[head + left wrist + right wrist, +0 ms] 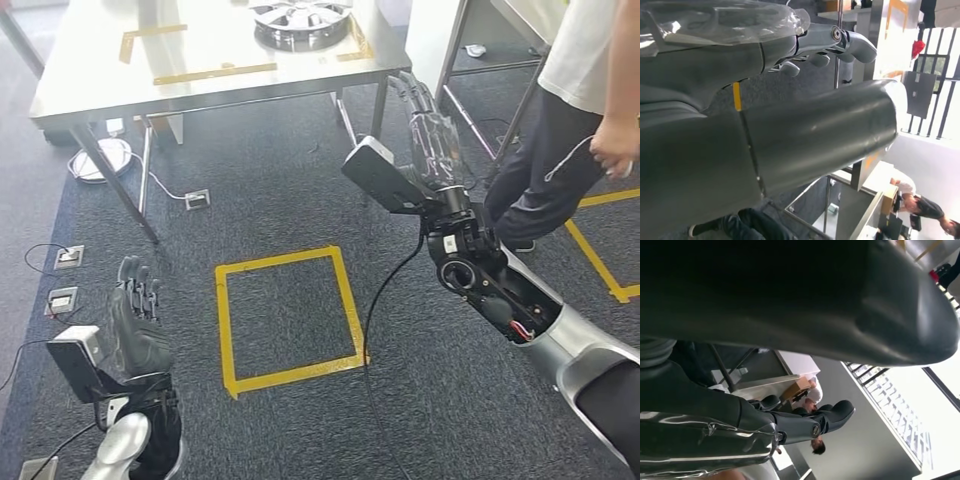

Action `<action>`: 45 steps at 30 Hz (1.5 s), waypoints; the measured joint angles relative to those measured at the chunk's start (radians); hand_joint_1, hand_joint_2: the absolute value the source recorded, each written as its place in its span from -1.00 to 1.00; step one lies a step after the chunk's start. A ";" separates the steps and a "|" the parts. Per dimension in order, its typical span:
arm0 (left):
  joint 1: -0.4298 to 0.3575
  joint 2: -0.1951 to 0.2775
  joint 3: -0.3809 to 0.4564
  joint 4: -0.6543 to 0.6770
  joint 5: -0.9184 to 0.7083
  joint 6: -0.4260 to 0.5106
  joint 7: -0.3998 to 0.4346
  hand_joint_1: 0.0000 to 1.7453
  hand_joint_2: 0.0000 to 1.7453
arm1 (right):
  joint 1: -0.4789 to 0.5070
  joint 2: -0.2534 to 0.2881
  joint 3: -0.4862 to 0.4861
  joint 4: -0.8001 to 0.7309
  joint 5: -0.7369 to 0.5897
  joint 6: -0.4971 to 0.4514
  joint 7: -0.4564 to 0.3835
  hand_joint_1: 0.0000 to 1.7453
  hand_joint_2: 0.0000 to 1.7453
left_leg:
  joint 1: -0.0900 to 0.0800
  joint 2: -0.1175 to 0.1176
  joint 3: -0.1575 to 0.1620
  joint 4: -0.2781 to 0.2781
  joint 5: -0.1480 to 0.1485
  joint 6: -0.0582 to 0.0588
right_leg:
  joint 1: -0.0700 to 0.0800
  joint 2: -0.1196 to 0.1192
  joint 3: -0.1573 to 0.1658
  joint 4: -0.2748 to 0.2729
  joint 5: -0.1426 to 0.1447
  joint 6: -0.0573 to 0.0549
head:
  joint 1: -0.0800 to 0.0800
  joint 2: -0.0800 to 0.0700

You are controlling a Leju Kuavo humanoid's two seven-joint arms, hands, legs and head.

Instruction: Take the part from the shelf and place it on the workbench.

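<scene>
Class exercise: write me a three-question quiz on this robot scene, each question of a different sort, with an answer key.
1. True or false: the wheel cover lies on the table.
2. Which hand is raised higher toward the table: A) left hand B) right hand?
3. Fill in: the square taped on the carpet is ____ in colour.

Key: 1 true; 2 B; 3 yellow.

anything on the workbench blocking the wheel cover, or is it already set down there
Nothing visible blocks it. The wheel cover already lies on the workbench, inside yellow tape marks. Both hands, left hand and right hand, hold nothing, with bare carpet between them and the bench.
</scene>
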 joint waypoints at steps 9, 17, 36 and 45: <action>-0.003 -0.005 0.000 0.000 0.001 0.000 -0.001 -1.00 -1.00 | 0.003 -0.002 -0.007 -0.001 -0.002 0.000 -0.004 -1.00 -1.00 | 0.002 0.011 0.058 -0.119 0.016 0.013 | -0.004 -0.025 -0.096 0.190 -0.104 0.036 | 0.017 0.000; -0.002 -0.005 0.000 0.000 0.002 0.000 -0.001 -1.00 -1.00 | 0.008 -0.003 -0.012 -0.002 -0.002 0.000 -0.006 -1.00 -1.00 | 0.001 0.038 0.059 -0.087 -0.012 -0.012 | -0.011 -0.061 -0.028 0.014 0.008 0.041 | 0.038 0.000; -0.001 -0.001 0.000 -0.006 -0.001 0.007 0.000 -1.00 -1.00 | 0.018 -0.004 -0.020 -0.009 -0.004 0.007 -0.013 -1.00 -1.00 | 0.003 -0.013 0.059 -0.104 0.005 -0.002 | -0.017 0.046 -0.030 0.011 0.003 0.035 | 0.002 0.000; -0.001 -0.006 0.000 -0.009 -0.002 0.008 0.001 -1.00 -1.00 | 0.018 -0.005 -0.025 -0.009 -0.008 0.007 -0.014 -1.00 -1.00 | 0.005 0.077 0.072 -0.109 -0.003 0.001 | -0.010 -0.066 -0.069 0.104 -0.013 0.051 | 0.043 0.000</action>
